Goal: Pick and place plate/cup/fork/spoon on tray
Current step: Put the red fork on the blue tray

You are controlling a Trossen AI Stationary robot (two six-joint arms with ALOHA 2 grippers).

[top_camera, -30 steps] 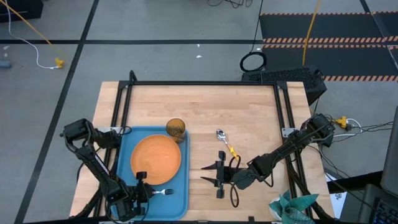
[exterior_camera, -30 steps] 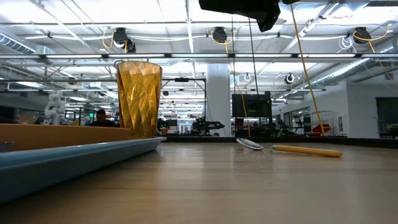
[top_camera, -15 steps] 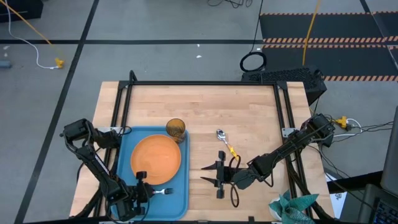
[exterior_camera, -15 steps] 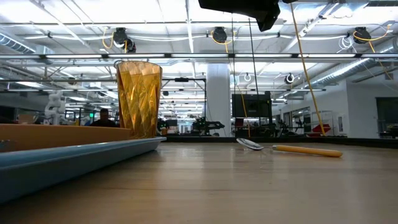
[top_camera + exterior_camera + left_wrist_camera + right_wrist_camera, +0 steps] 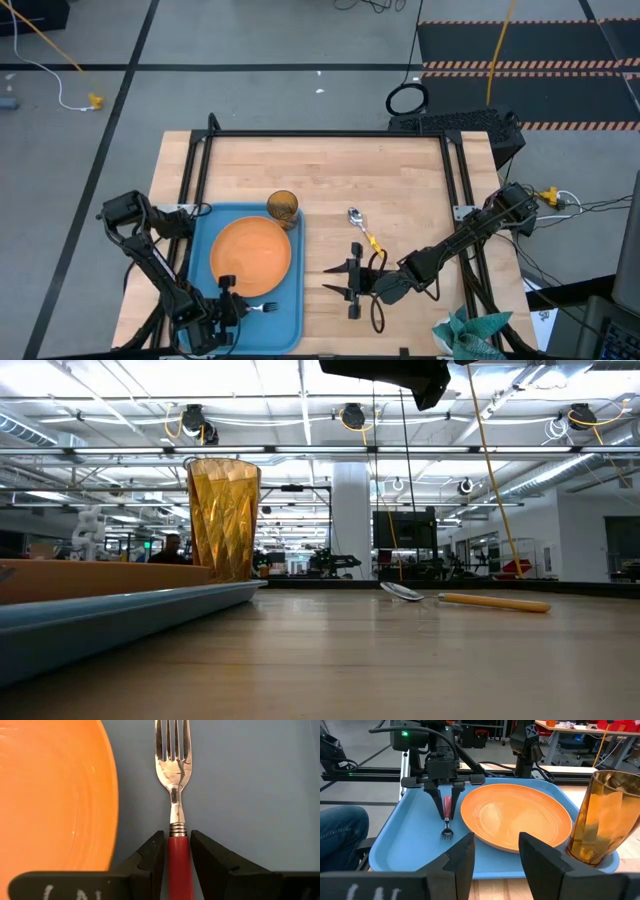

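We see a light wooden worktop (image 5: 400, 180) on a grey concrete floor (image 5: 250, 40) with black mats edged in orange stripes (image 5: 520, 68). Beyond, a white column (image 5: 351, 510) stands under bright ceiling strip lights (image 5: 300, 400).

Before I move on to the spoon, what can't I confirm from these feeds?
- Fork grip: in the left wrist view, contact between the left gripper and the red handle is unclear.
- Handle end: cut off by that view's edge.
- Fork in high view: too small.
- Plate in low view: only its edge shows; fork hidden behind the tray rim.
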